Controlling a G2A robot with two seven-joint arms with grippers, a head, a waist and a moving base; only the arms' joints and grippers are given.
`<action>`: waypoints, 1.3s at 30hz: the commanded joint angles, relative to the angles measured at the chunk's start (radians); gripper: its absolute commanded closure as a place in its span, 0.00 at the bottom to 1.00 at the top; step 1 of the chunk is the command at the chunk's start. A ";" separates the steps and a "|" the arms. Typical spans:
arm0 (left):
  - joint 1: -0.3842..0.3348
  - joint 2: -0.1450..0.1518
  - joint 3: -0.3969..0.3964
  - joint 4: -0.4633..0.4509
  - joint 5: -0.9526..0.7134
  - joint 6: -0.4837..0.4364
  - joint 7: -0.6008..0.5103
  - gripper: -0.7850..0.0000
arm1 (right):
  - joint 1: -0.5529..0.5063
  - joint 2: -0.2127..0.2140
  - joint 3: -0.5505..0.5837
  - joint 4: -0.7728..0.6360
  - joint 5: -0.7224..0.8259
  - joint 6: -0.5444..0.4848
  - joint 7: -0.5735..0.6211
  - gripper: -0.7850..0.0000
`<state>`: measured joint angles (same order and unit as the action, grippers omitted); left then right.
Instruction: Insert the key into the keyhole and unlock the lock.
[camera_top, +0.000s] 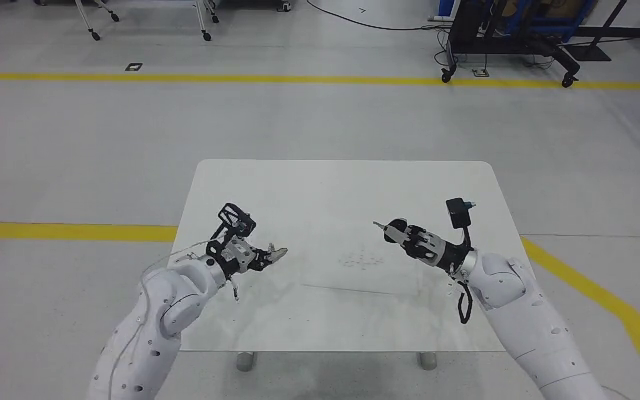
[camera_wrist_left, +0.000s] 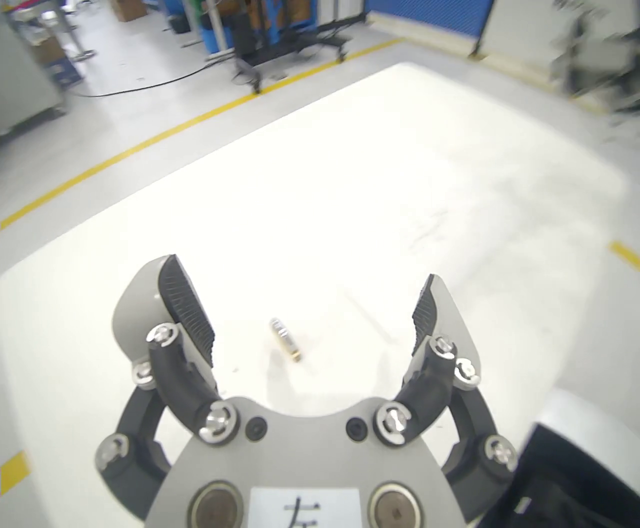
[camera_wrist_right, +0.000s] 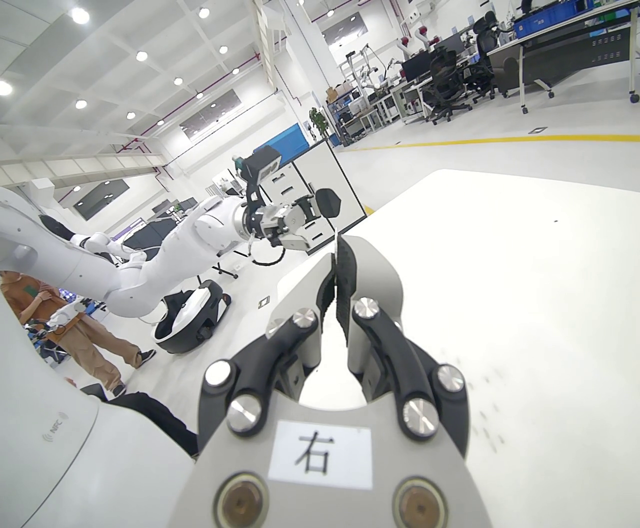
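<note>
Small lock (camera_wrist_left: 285, 339) on table (camera_wrist_left: 350, 175), within spread left claw's (camera_wrist_left: 300, 274) span.

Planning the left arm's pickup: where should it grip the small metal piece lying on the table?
Probably across its long sides at mid-length, from above: the small metal piece lies flat, slim and elongated, in front of the open left gripper.

Table (camera_top: 340, 190): white top, faint grey scuffs mid-surface. Small metal piece (camera_wrist_left: 285, 340) on it: silvery, one end brass-yellow. Left gripper (camera_wrist_left: 300, 270): grey metal fingers, black ribbed pads (camera_wrist_left: 185, 310), black links, silver screws. Right gripper (camera_wrist_right: 340, 242): same greys and blacks, white label with black mark. Floor (camera_top: 120, 150) around table: pale grey; yellow stripe (camera_top: 300, 78) beyond far edge.
</note>
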<state>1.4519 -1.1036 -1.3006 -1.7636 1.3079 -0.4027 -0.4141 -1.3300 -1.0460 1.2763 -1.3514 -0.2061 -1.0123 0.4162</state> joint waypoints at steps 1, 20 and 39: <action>0.011 -0.002 0.031 -0.007 0.139 0.053 -0.025 0.04 | 0.000 0.000 0.000 0.000 0.000 0.000 0.000 1.00; -0.081 -0.035 0.153 0.117 0.089 0.125 -0.165 0.53 | 0.000 0.000 0.000 0.000 0.000 0.000 0.000 1.00; -0.111 -0.042 0.176 0.177 0.113 0.105 -0.156 1.00 | 0.000 0.000 0.000 0.000 0.000 0.000 0.000 1.00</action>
<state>1.3425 -1.1457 -1.1244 -1.5915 1.4218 -0.2960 -0.5717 -1.3300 -1.0460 1.2763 -1.3514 -0.2061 -1.0123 0.4162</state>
